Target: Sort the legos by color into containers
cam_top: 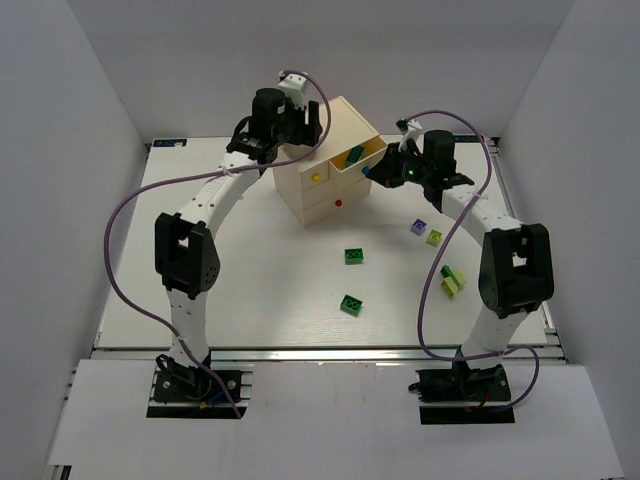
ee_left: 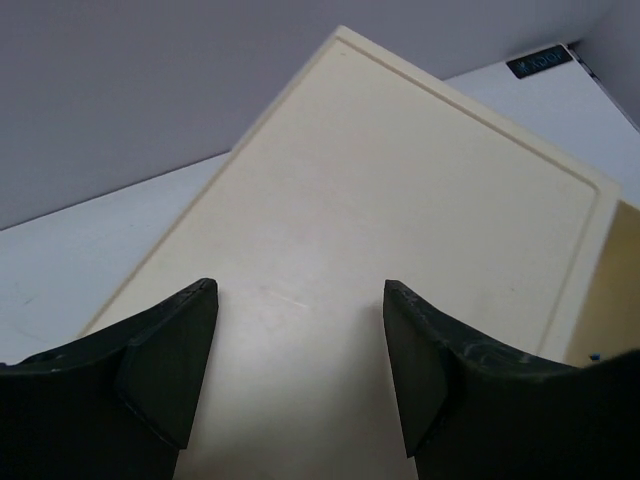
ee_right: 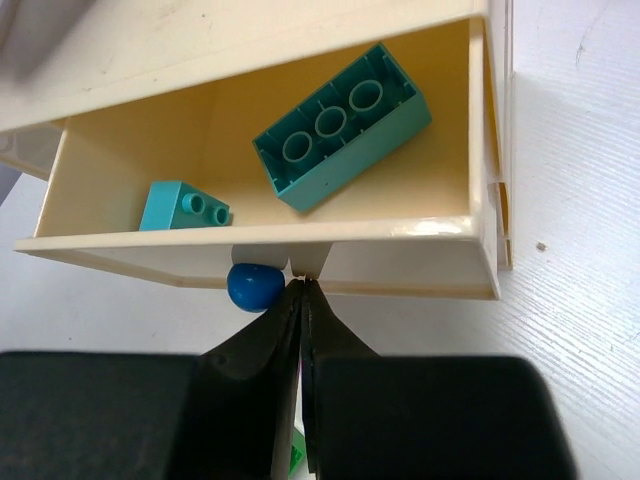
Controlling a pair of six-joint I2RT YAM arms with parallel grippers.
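Note:
The cream chest stands at the back middle of the table. Its blue-knob drawer is pulled out and holds a large teal lego and a small teal one. My right gripper is shut and empty, its tips against the drawer front just right of the blue knob. My left gripper hangs open over the chest's flat top, holding nothing. Loose on the table lie two green legos, a pale purple lego and yellow-green legos.
The chest's front also shows a yellow knob and a red knob on shut drawers. White walls enclose the table on three sides. The right arm's forearm reaches past the purple and yellow-green bricks.

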